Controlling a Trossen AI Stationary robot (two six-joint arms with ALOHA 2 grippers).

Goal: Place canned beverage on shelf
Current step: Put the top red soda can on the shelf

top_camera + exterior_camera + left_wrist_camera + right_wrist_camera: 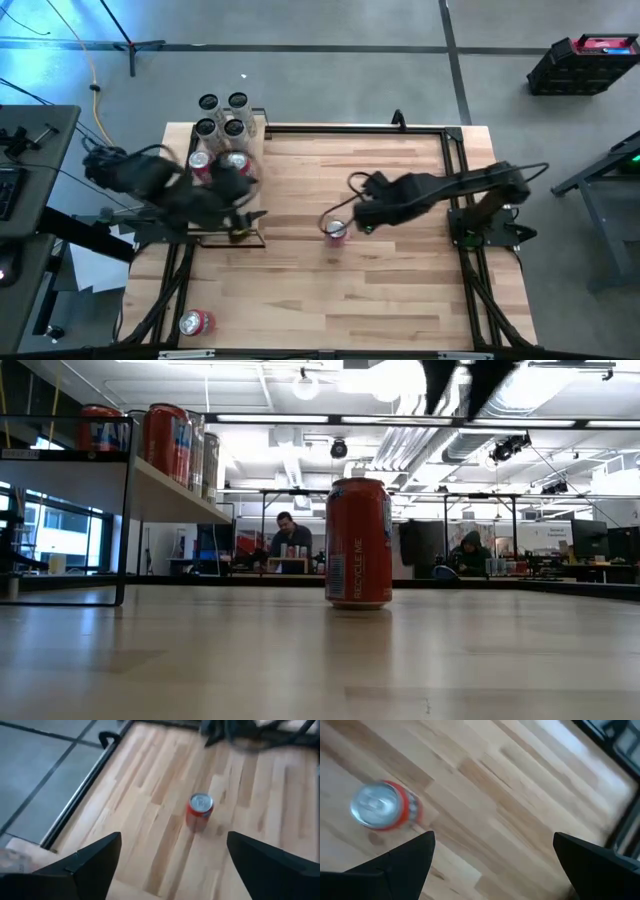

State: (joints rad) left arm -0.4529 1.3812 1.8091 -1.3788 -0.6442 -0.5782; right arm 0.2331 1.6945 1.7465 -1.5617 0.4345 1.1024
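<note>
Right, from above I see the right gripper (352, 217) hanging over the middle of the table (400, 290), its fingers spread wide with nothing between them. The red can (335, 232) stands upright on the wood just beside that gripper, apart from it — in the right wrist view the same can sits off to one side of the open fingers (395, 865), not between them.

The left gripper (240, 195) is over by the shelf (255, 238) at the table's left side. Its fingers (90, 865) are released too, parted wide in the left wrist view, which looks across the bare planks toward the standing can in the middle of the table. It holds nothing.

On the shelf I count two red cans (215, 165) with the left arm partly covering them, and behind those, toward the far edge, a cluster of four black-topped cans (222, 115). The low view shows the shelf board raised on its thin black frame at the left, with the cans lined up on top, and the middle can standing alone on the tabletop well to the right of it.

One more red can (195, 323) stands upright near the table's front left corner — well apart from both arms.

Two people (287, 532) sit at desks in the room behind.
</note>
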